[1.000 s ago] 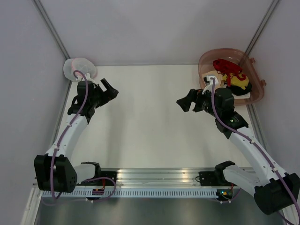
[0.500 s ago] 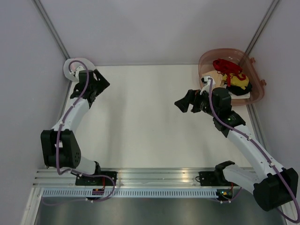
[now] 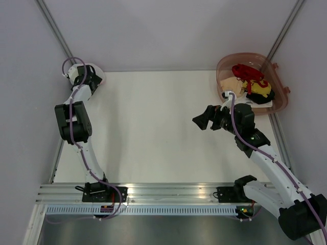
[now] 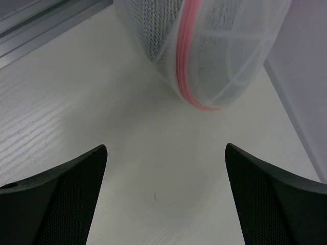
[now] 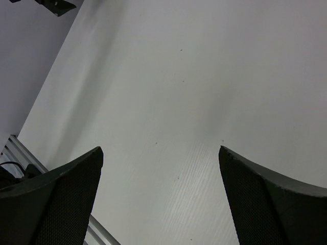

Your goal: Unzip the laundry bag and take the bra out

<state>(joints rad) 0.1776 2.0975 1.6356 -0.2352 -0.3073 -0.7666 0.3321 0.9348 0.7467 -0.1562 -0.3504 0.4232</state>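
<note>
Left gripper [image 4: 165,146]: jaws spread wide with nothing between them; fingertips just short of the laundry bag [image 4: 214,51] and not touching it, bare table [image 3: 163,132] showing in the gap; in the top view the gripper covers most of the laundry bag. Left arm [image 3: 71,120]: stretched from the near rail [image 3: 173,191] up to the laundry bag. Laundry bag: small rounded pouch of white translucent mesh, resting on the table and tucked against the wall; pink zipper rim [image 4: 183,56] curving down its side as one unbroken band in the part seen by the left wrist view, no slider in sight; pale crossing bands show through the mesh, contents otherwise not distinguishable, so the bra cannot be made out. Right gripper [image 5: 160,148]: jaws likewise apart and holding nothing; well to the right of the laundry bag and nearer the arm bases than it, held above bare table, fingers pointing back toward the laundry bag's side. Basket [image 3: 220,66]: pinkish-brown plastic, oval, far to the right of the laundry bag at about the same depth, just beyond the right gripper; holds a loose pile of items, namely a red piece [image 3: 245,71] on top, a yellow piece [image 3: 261,89], a black piece [image 3: 263,97] and a tan piece [image 3: 236,84]; what each one is cannot be told. Rail: aluminium, at the table edge farthest from the laundry bag, carrying both arm bases.
</note>
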